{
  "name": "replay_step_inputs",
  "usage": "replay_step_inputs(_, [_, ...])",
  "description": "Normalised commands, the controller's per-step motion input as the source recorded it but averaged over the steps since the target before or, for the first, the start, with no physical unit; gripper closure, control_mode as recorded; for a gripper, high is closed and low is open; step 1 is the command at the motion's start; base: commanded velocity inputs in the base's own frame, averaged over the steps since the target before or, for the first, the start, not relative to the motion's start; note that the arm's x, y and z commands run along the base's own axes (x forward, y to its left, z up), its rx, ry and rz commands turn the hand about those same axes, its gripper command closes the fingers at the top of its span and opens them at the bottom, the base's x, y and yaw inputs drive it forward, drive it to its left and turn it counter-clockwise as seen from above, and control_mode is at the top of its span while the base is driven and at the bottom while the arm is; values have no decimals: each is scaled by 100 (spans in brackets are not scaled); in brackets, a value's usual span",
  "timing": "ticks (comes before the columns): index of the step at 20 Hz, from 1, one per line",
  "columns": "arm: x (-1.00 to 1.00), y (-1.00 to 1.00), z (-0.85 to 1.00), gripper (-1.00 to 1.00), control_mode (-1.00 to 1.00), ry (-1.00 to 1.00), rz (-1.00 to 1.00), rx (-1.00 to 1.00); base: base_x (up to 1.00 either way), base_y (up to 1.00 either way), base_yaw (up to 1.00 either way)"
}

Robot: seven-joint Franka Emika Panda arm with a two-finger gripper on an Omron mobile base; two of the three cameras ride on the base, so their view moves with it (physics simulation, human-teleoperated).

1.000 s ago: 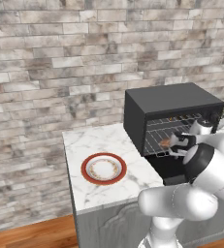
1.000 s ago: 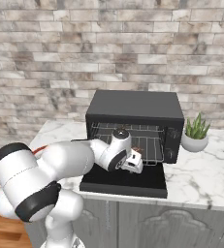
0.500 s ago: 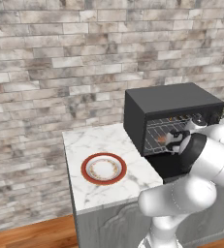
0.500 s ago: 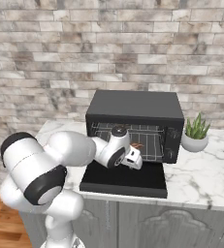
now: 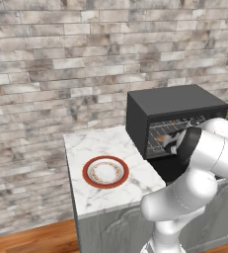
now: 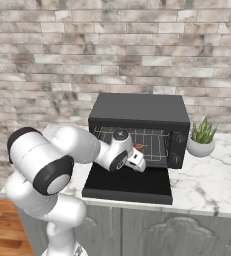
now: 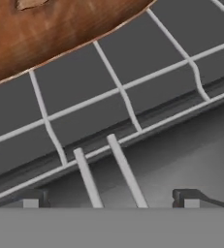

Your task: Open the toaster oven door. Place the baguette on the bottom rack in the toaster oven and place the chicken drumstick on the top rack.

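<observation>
Hand view: a brown food piece point(image 7: 50, 29) lies on a wire rack point(image 7: 118, 92) at 11 o'clock, the rack's front edge and two prongs showing below it; the two dark fingertips point(image 7: 33, 198) stand wide apart at the bottom edge with only the prongs between them, so the end effector point(image 7: 108, 199) is released. Whether the brown piece is the baguette or the drumstick cannot be told here.

Right base view: the oven point(image 6: 139, 127) sits on the surface point(image 6: 207, 180) with its door point(image 6: 129, 182) folded flat toward the viewer; the end effector point(image 6: 138, 161) hangs at the oven mouth, and a small brown piece point(image 6: 140, 148) shows on the wire grid just above it. Judged from this, the door step is done and one food item is placed; which rack bears it is not clear.

Left base view: an empty red-rimmed plate point(image 5: 105, 172) lies at 9 o'clock of the oven point(image 5: 174, 116), well apart.

The next move likely calls for pushing the rack deeper into the oven. A potted plant point(image 6: 202, 140) stands at 3 o'clock, just beside the oven, out of the way.
</observation>
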Motion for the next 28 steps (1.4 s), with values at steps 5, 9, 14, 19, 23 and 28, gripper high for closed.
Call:
replay_step_inputs(5, [31,1,0,-100,-100,0,-10,0,0,0,0])
replay_step_inputs(9, [26,0,0,-100,-100,0,-9,1,0,0,0])
replay_step_inputs(14, [22,0,0,-100,-100,-1,-8,3,0,0,0])
replay_step_inputs(19, [13,0,0,-100,-100,-1,-7,2,0,0,0])
replay_step_inputs(23, [7,0,0,-100,-100,-3,-6,2,0,0,0])
replay_step_inputs(28, [-3,0,0,-100,-100,-4,-2,2,0,0,0])
